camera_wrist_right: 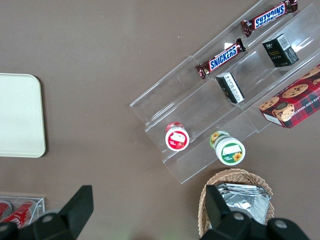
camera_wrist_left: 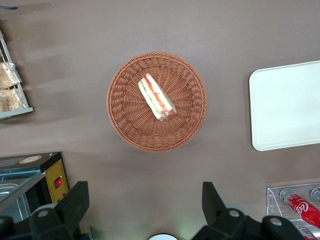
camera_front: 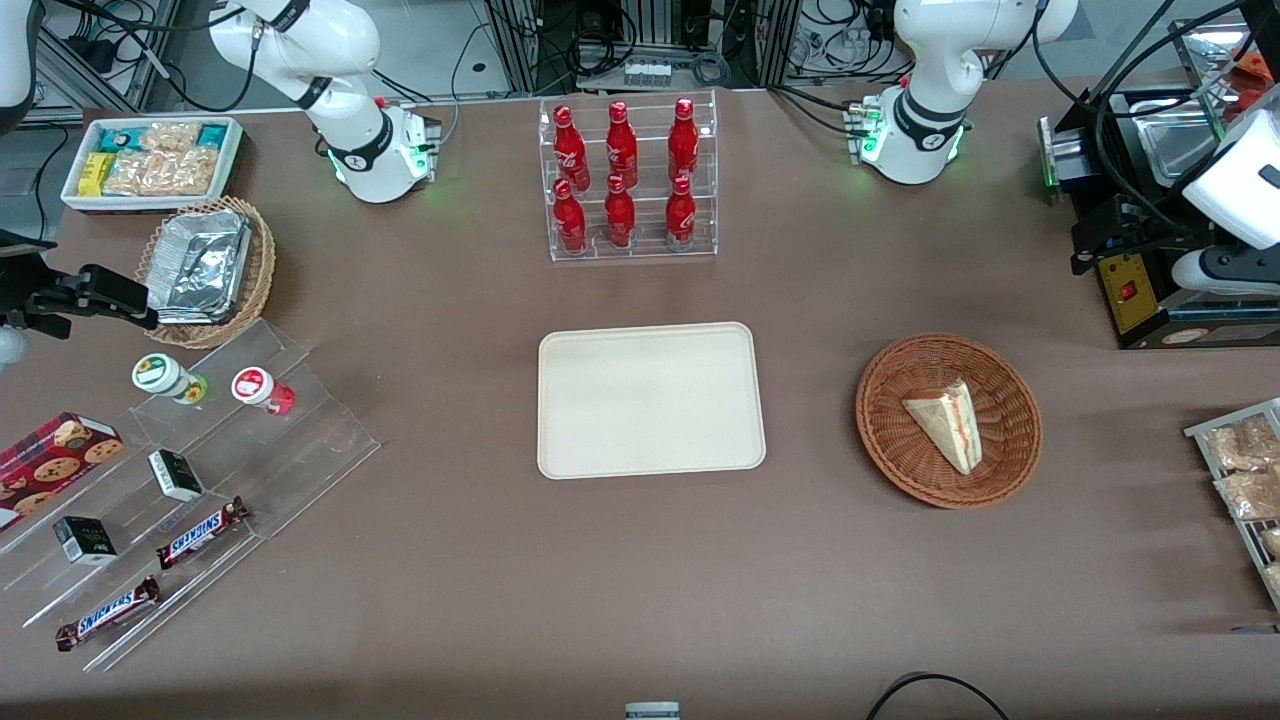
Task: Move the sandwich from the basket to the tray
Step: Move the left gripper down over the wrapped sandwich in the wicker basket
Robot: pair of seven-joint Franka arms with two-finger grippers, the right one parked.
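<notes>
Overhead, gripper (camera_wrist_left: 145, 210) fingers (camera_wrist_left: 75, 202) spread; sandwich (camera_wrist_left: 156, 97) unobstructed.

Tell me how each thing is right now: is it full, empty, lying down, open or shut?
sandwich: lying in the basket, not yet picked up.
basket: holds only the sandwich.
tray: empty, flat on the table.
gripper: open, high above the basket, holding nothing.
red bottles: upright in their clear rack.

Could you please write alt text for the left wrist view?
A sandwich lies in a round wicker basket on a brown table, with the open gripper hovering above, nothing held. The cream tray sits empty beside the basket.
</notes>
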